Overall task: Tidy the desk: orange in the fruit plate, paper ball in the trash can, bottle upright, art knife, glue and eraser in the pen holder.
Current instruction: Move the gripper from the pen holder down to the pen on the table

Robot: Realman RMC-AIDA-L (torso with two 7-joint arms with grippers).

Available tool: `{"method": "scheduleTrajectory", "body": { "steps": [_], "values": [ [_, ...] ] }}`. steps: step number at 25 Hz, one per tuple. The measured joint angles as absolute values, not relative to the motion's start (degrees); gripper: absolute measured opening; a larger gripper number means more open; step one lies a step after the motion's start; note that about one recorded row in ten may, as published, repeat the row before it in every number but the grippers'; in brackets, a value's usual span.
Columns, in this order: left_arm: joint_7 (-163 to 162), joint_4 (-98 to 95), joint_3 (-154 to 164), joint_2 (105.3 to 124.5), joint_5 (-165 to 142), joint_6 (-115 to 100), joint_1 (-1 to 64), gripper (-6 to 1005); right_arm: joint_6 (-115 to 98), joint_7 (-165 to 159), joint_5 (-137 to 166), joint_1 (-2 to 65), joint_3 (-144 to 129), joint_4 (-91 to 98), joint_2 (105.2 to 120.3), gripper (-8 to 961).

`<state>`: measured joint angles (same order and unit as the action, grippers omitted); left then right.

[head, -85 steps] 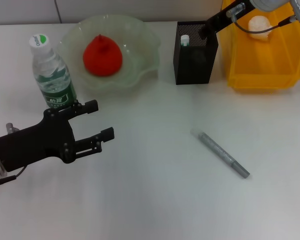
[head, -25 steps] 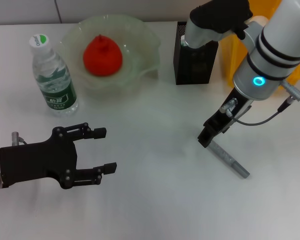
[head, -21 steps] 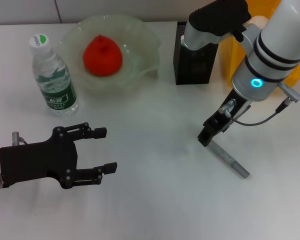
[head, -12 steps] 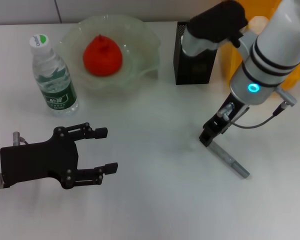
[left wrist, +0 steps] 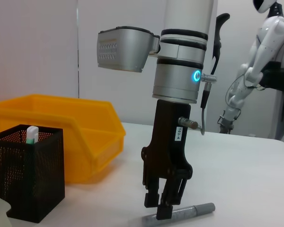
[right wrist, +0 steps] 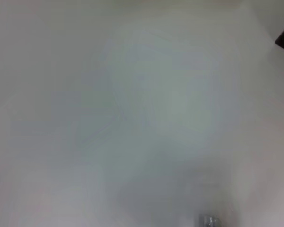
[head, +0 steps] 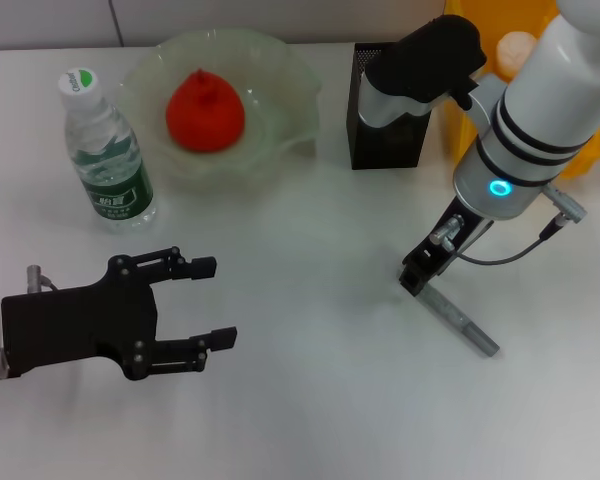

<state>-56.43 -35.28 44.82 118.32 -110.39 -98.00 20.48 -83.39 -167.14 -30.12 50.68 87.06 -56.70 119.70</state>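
Note:
The grey art knife (head: 458, 320) lies on the table at the right. My right gripper (head: 416, 277) is down at its far end, open, with the fingers on either side of the knife's tip; the left wrist view shows this gripper (left wrist: 162, 208) and the knife (left wrist: 187, 212). The orange (head: 205, 110) sits in the fruit plate (head: 285, 70). The bottle (head: 105, 150) stands upright. A white-capped glue stick (left wrist: 32, 134) is in the black pen holder (head: 380, 140). The paper ball (head: 517, 47) lies in the yellow trash can (head: 460, 30). My left gripper (head: 208, 302) is open and empty at the near left.
My right arm reaches over the pen holder and the trash can and hides part of them in the head view. The right wrist view shows only bare table, a bit of the knife (right wrist: 208, 221) and a corner of the pen holder. The eraser is out of view.
My right gripper came from the pen holder to the knife and has sunk a little lower onto its end in the last second. My left gripper has drawn back from the bottle.

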Motion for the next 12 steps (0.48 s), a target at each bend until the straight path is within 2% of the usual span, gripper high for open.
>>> {"method": "scheduleTrajectory", "body": {
  "steps": [2,9,12],
  "values": [
    [-56.4,-35.1,44.8,118.32,-110.4,-98.0,20.5,785,-83.2,-167.1,-30.1,50.7,87.0,-56.6,119.7,456],
    [-56.4,-35.1,44.8,118.3,-110.4,-98.0,20.6,785,-82.1,-167.1,-30.2,50.6,86.1,-55.7,119.71,372],
    [-56.4,-35.1,44.8,118.29,-110.4,-98.0,20.6,785,-81.9,-167.1,-30.2,50.6,85.7,-55.6,119.75,374]
  ]
}}
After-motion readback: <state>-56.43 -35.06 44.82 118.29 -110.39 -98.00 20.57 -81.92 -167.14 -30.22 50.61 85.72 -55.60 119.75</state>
